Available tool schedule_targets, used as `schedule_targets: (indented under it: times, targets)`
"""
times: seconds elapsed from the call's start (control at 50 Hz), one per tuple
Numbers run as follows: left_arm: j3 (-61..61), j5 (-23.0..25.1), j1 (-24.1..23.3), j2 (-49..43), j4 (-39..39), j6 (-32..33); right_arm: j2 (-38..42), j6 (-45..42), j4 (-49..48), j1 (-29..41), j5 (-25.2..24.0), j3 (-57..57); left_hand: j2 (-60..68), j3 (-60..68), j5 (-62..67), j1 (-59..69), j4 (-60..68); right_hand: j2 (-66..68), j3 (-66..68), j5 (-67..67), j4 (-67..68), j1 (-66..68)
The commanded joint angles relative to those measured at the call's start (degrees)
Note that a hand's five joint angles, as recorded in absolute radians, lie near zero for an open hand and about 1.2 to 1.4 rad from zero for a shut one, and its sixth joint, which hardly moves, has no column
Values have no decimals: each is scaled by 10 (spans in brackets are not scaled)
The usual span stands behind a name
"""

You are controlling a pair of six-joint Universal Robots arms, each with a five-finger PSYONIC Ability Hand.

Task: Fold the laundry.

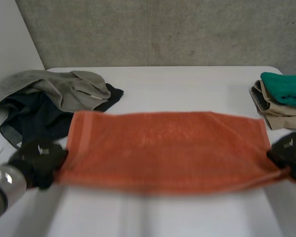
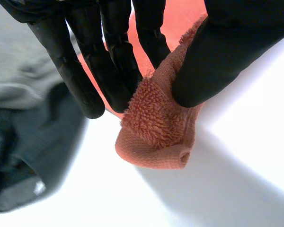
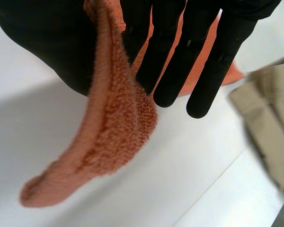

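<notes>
White table (image 1: 187, 84) bearing an orange towel (image 1: 167, 148), stretched taut across the near half, presumably to square it for folding. Unfolded heap (image 1: 54, 98) at left; folded stack (image 1: 281, 101) at right. Left hand (image 1: 37, 160) and right hand (image 1: 292, 150) each pinch a near corner between thumb and fingers.

You're in a bare test lab, not a home: a rough grey concrete wall (image 1: 163, 29) backs a plain white table (image 1: 187, 81), a blank white panel (image 1: 10, 34) beside it. Laundry is set out as work pieces: an orange terry towel (image 1: 167, 148), a heap of unfolded grey and dark clothes (image 1: 49, 98), a stack of folded green and beige cloths (image 1: 281, 96).
</notes>
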Motion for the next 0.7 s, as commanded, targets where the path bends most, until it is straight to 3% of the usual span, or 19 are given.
schedule_targets:
  times: [0.02, 0.14, 0.22, 0.34, 0.38, 0.4, 0.46, 0.5, 0.54, 0.58, 0.7]
  targets:
    - [-25, 4, -6, 5, 4, 72, -1, -35, -1, -5, 2, 27, 113, 114, 133, 148, 112, 125, 119, 127, 114, 156]
    - [44, 8, -22, -81, 120, 14, 57, 1, -70, 5, 10, -8, 113, 114, 133, 148, 112, 125, 119, 127, 114, 156]
    - [121, 5, -34, -153, 171, 7, 105, 33, -92, 38, 40, -92, 113, 114, 133, 148, 112, 125, 119, 127, 114, 156]
    - [358, -1, -57, -253, 247, -1, 165, 140, -142, 118, 98, -346, 113, 114, 133, 148, 112, 125, 119, 127, 114, 156]
    - [426, -8, -64, -268, 272, -11, 170, 168, -188, 130, 99, -405, 113, 114, 133, 148, 112, 125, 119, 127, 114, 156]
    - [457, -14, -66, -274, 290, -18, 172, 199, -261, 138, 99, -450, 113, 114, 133, 148, 112, 125, 119, 127, 114, 156]
    - [558, -55, -64, -293, 400, -60, 167, 243, -390, 138, 99, -467, 113, 114, 133, 148, 112, 125, 119, 127, 114, 156]
    - [589, -86, -56, -293, 483, -93, 161, 289, -528, 141, 107, -462, 113, 114, 133, 148, 112, 125, 119, 127, 114, 156]
    - [597, -96, -49, -293, 523, -108, 147, 313, -621, 144, 111, -444, 113, 114, 133, 148, 112, 125, 119, 127, 114, 156]
    - [596, -102, -40, -294, 550, -119, 143, 313, -639, 144, 108, -433, 113, 114, 133, 148, 112, 125, 119, 127, 114, 156]
    - [560, -103, -37, -297, 510, -127, 174, 317, -602, 154, 100, -421, 113, 114, 133, 148, 112, 125, 119, 127, 114, 156]
